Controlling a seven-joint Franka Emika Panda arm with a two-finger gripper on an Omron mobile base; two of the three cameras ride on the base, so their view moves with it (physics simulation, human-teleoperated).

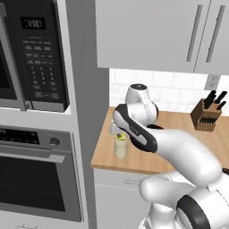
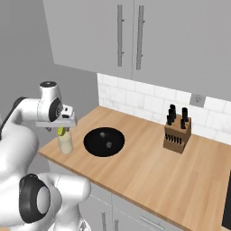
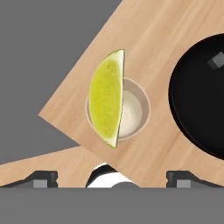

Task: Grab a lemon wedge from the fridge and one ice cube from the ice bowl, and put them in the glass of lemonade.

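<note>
wooden counter point(image 2: 149, 171), glass of lemonade point(image 2: 65, 142), ice bowl point(image 2: 104, 141), knife block point(image 2: 177, 135)

The robot's arm point(image 1: 179, 150) is built of smooth, glossy white shells, rounded and bulbous at each link, with no visible cables or screws. Dark charcoal bands and rings mark the joints: a black stripe wraps the forearm link, and round black collars with grey caps sit at the lower joints. The topmost joint carries a small dark cap. The hand point(image 2: 61, 122) is a pale grey-white flat block, and its fingertips point(image 3: 43, 178) are small, dark, stubby and squared.
</note>
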